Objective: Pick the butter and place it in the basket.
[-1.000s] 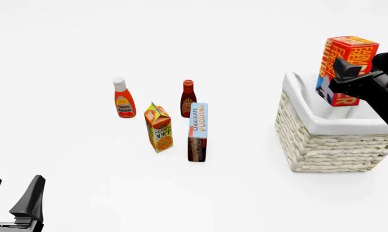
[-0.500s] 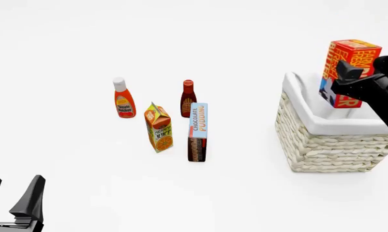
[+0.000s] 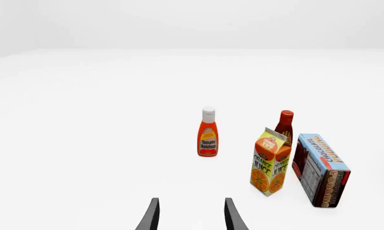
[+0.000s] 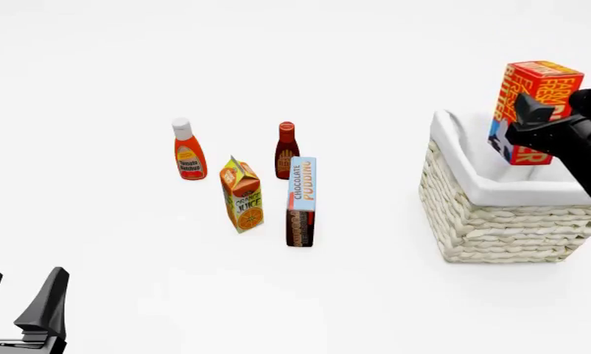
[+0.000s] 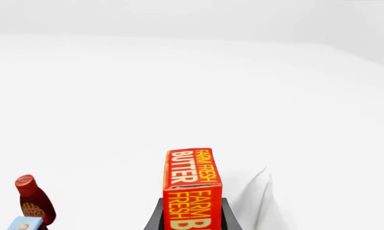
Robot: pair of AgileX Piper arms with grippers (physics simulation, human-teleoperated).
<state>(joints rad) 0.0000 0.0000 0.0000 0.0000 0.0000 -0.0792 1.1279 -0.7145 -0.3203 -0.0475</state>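
The red-and-orange butter (image 4: pixel 537 96) carton hangs upright in the air above the cream wicker basket (image 4: pixel 502 230), over its far right part. My right gripper (image 4: pixel 531 127) is shut on the carton's lower half. In the right wrist view the butter (image 5: pixel 190 178) stands between the two black fingers (image 5: pixel 155 218), with the basket's white lining (image 5: pixel 257 190) just beyond it. My left gripper (image 4: pixel 18 293) stands open at the near left corner of the table, holding nothing. Its fingers (image 3: pixel 151 216) point toward the groceries.
Left of the basket stand a ketchup bottle (image 4: pixel 187 152), a dark red sauce bottle (image 4: pixel 287 147), an orange juice carton (image 4: pixel 242 196) and a chocolate pudding box (image 4: pixel 301 200). The left wrist view shows the same group, ketchup bottle (image 3: pixel 208 133) farthest out.
The right gripper has carried the butter slightly to the right over the basket, with little motion in the last half second. The left arm has not moved.
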